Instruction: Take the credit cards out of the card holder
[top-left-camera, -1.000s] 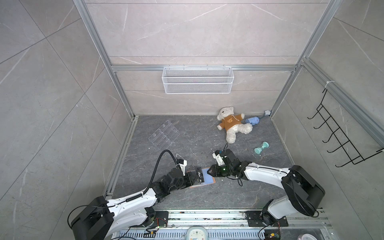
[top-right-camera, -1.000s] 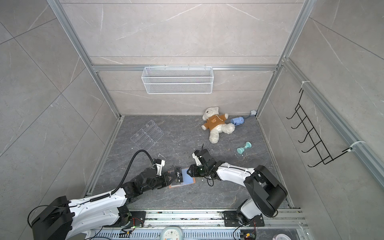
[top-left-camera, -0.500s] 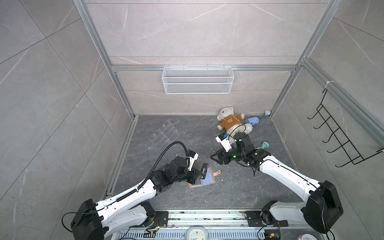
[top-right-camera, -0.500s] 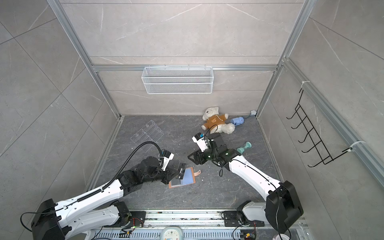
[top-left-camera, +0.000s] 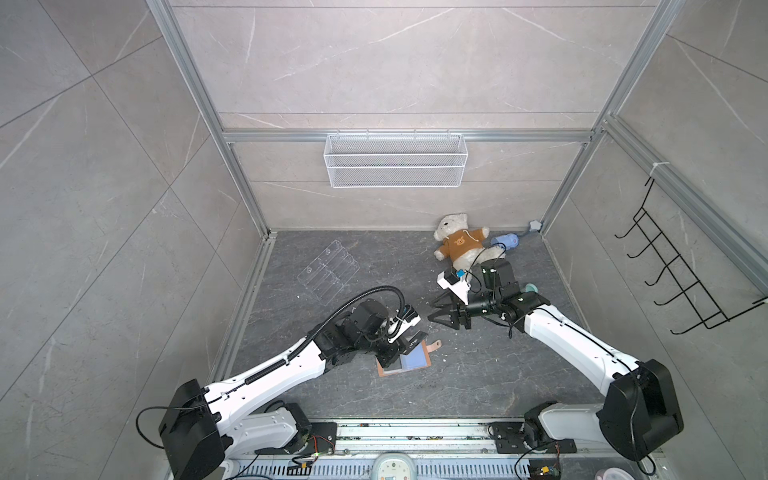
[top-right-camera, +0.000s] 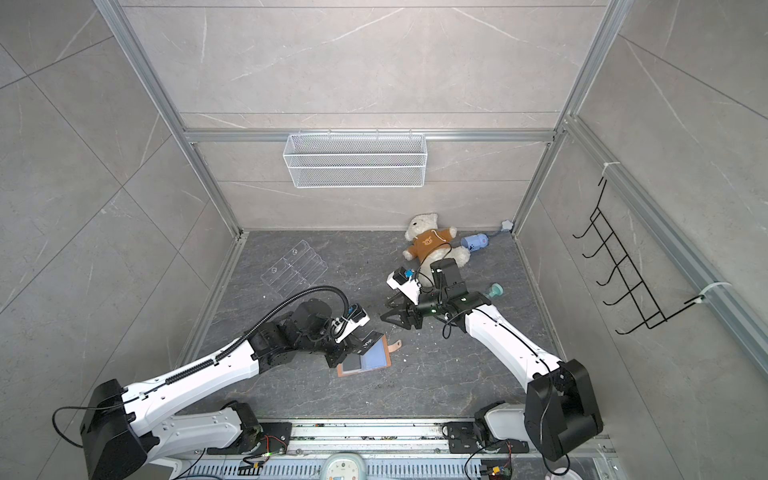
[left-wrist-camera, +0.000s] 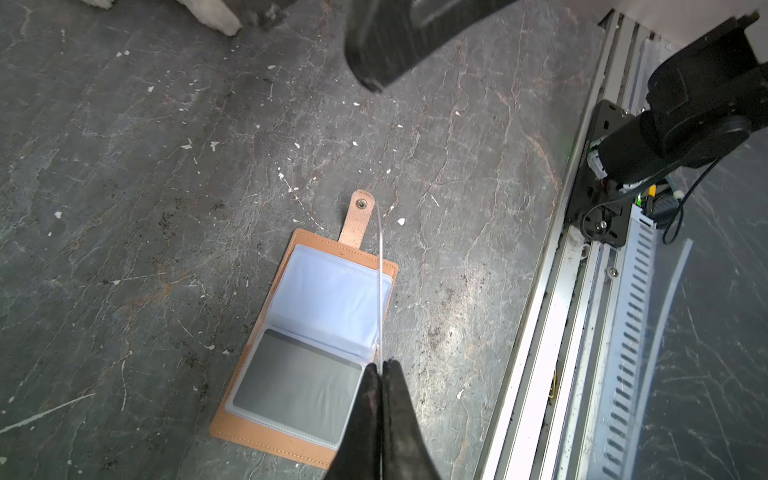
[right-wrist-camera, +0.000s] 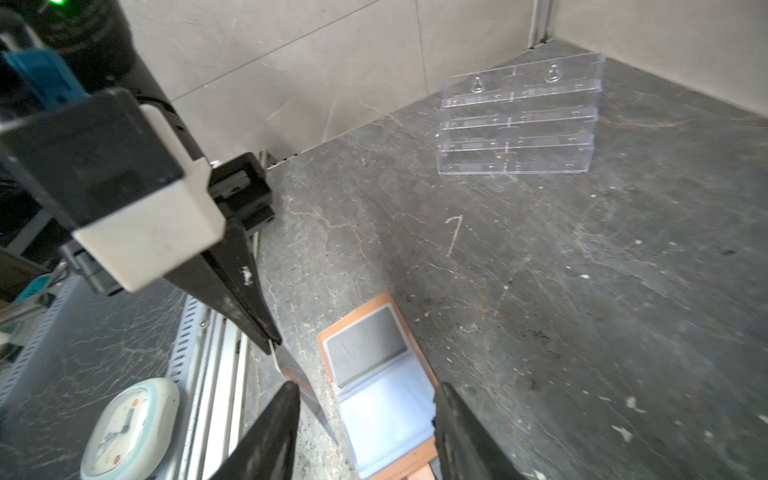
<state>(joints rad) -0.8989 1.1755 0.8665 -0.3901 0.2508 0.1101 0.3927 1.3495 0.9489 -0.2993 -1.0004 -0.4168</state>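
Note:
The tan card holder (left-wrist-camera: 386, 270) lies open on the grey floor, with pale blue sleeves showing, in both top views (top-left-camera: 417, 362) (top-right-camera: 376, 358). One grey credit card (left-wrist-camera: 297, 395) (right-wrist-camera: 365, 345) sits in a sleeve. My left gripper (left-wrist-camera: 381, 363) (top-left-camera: 404, 348) is shut on a second credit card (top-left-camera: 412, 342) (top-right-camera: 368, 341), a dark one lifted just above the holder. It shows edge-on in the left wrist view. My right gripper (right-wrist-camera: 365, 388) (top-left-camera: 440, 312) (top-right-camera: 392, 311) hovers open a little behind the holder, holding nothing.
A clear acrylic rack (top-left-camera: 330, 270) (right-wrist-camera: 519, 124) lies at the back left. A teddy bear (top-left-camera: 457, 243), a blue toy (top-left-camera: 505, 241) and a teal dumbbell (top-right-camera: 494, 289) lie at the back right. The metal rail (left-wrist-camera: 540, 332) and a round timer (right-wrist-camera: 129, 428) line the front edge.
The left gripper has risen from the holder, taking the dark card with it. The right gripper has drawn up and back from the holder, and the holder's strap now shows.

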